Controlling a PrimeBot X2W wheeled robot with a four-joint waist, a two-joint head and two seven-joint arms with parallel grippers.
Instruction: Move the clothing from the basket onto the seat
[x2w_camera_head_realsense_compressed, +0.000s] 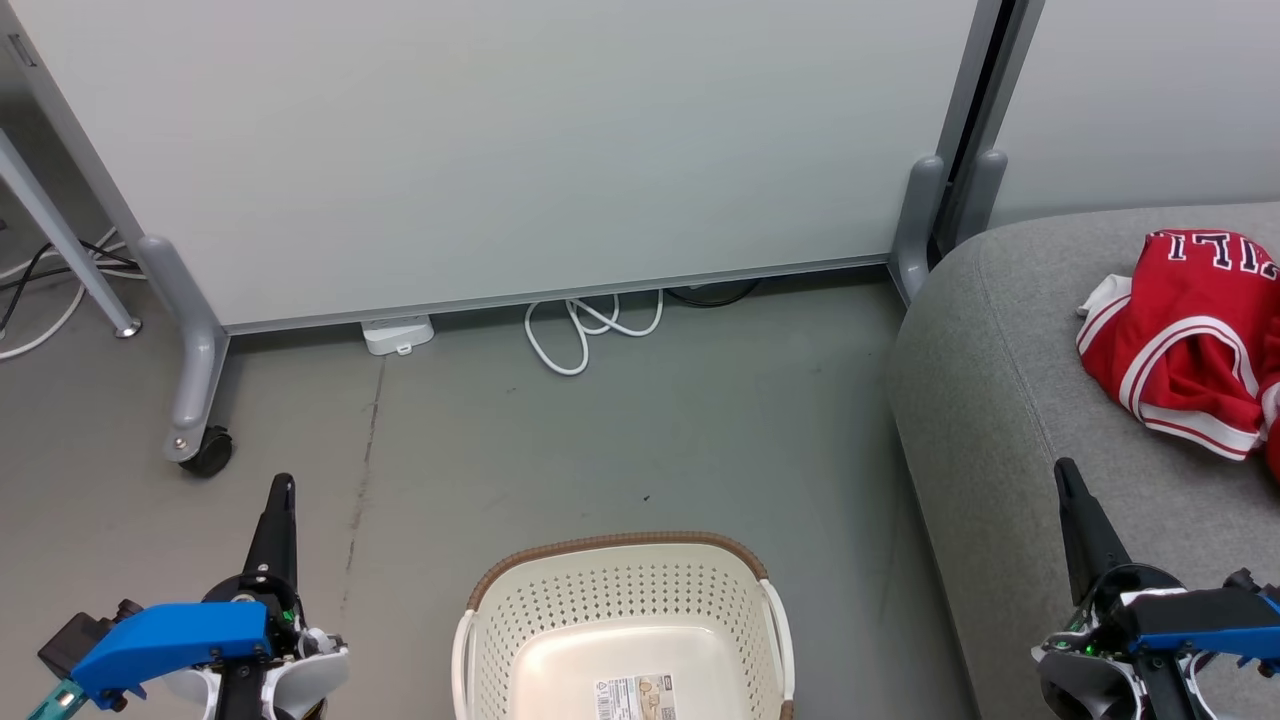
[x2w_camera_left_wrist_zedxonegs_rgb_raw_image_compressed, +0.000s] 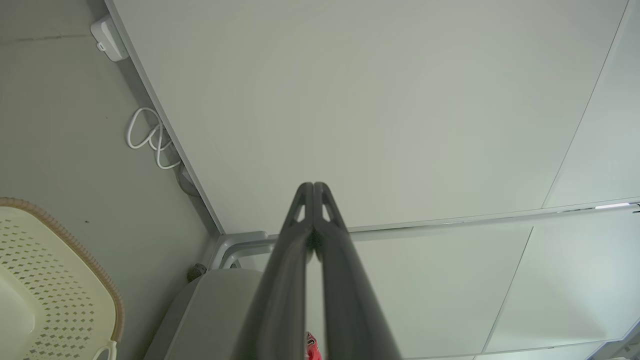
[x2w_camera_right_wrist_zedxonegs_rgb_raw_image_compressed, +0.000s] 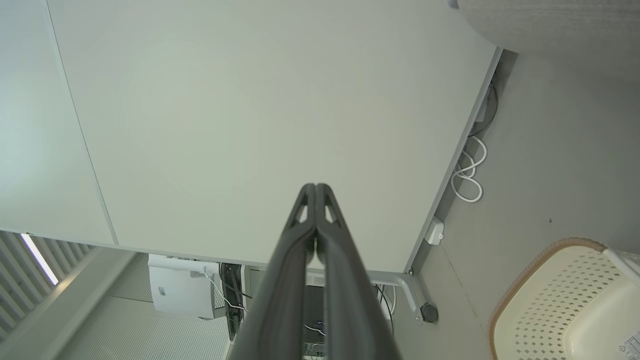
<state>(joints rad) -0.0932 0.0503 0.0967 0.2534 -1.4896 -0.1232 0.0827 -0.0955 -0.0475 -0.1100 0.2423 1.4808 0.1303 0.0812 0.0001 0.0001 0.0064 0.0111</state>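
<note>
White lettering on the red clothing (x2w_camera_head_realsense_compressed: 1190, 345) sits upside down and folded, so I cannot read it, nor the small print on the label sticker (x2w_camera_head_realsense_compressed: 634, 697). The clothing lies bunched on the seat (x2w_camera_head_realsense_compressed: 1000, 400), lettered end away from me. The basket (x2w_camera_head_realsense_compressed: 620, 600) shows its bare bottom. My left gripper (x2w_camera_head_realsense_compressed: 283, 485) and right gripper (x2w_camera_head_realsense_compressed: 1064, 468) are both closed, holding nothing.

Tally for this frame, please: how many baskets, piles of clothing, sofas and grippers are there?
Baskets: 1, the cream basket on the floor
Piles of clothing: 1, the red clothing pile on the sofa
Sofas: 1, the grey sofa
Grippers: 2, left gripper and right gripper, both shut
Total: 5
</note>
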